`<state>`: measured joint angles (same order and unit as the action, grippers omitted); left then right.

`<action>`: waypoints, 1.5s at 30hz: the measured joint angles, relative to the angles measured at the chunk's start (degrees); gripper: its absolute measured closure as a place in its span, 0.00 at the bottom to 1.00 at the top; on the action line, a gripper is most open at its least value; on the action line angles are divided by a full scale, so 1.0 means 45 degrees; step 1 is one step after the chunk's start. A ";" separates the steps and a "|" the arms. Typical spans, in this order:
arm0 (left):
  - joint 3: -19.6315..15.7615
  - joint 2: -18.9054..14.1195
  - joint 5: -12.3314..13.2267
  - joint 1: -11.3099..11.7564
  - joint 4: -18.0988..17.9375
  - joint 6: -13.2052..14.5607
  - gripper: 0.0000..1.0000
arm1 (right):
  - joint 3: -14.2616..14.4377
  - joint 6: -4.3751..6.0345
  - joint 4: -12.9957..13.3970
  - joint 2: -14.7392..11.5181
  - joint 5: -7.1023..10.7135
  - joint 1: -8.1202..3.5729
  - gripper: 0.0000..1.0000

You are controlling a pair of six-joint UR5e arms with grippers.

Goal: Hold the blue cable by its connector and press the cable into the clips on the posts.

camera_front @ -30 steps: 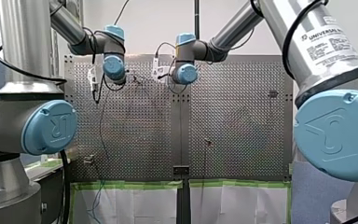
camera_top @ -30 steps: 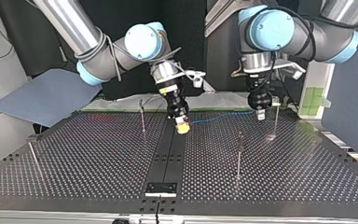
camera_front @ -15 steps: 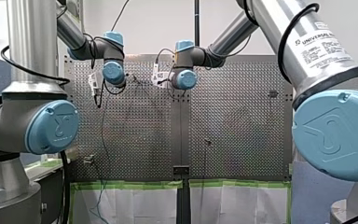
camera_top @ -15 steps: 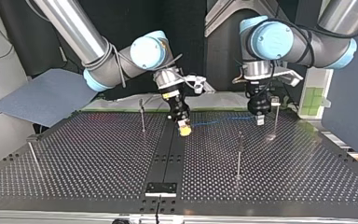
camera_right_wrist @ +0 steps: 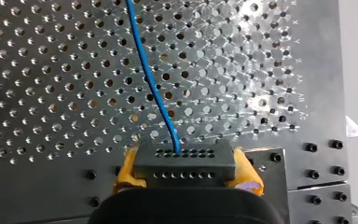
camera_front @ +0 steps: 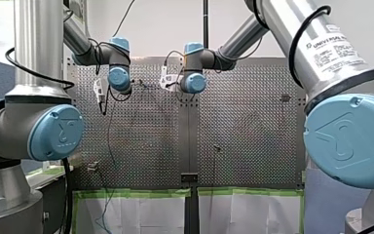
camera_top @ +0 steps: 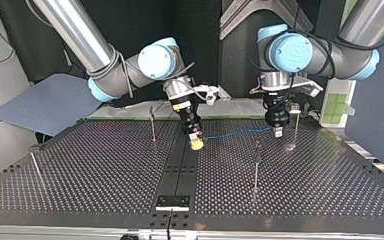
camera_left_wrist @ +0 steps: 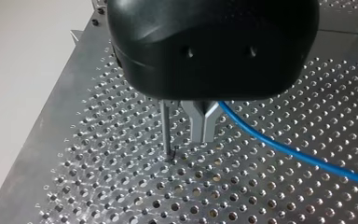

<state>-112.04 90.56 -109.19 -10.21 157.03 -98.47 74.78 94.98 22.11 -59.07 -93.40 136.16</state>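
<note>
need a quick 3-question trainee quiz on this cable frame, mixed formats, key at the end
1. True or false: my right gripper grips the black connector between its yellow pads.
2. From the connector, the blue cable runs across to: A) my left gripper; B) a person's hand; C) a wall socket.
3. Fill in (between / beside): in the left wrist view, the thin post stands ___ my left gripper's metal fingers.

Key: 1 true; 2 A; 3 beside.
</note>
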 joint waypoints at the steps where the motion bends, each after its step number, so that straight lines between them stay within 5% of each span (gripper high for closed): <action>1: 0.0000 0.0008 0.0013 -0.0008 -0.0018 0.0001 1.00 | -0.0001 0.0007 -0.0002 0.0023 0.0003 -0.0009 1.00; 13: 0.0070 0.0017 0.0717 -0.0078 -0.0382 -0.0032 1.00 | -0.0182 0.0111 -0.0041 0.0097 0.0300 -0.0143 1.00; 28: 0.0745 0.0395 0.0455 -0.0019 -0.0351 -0.0362 1.00 | -0.1161 0.0126 -0.0511 0.0423 0.0401 -0.0102 1.00; 45: 0.1221 0.0754 0.0924 0.0390 -0.0415 -0.0456 1.00 | -0.1749 0.0127 -0.0678 0.0782 0.0433 -0.0195 1.00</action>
<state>-106.54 93.95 -105.03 -8.45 155.16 -100.52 66.91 95.55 19.06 -55.55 -91.45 135.29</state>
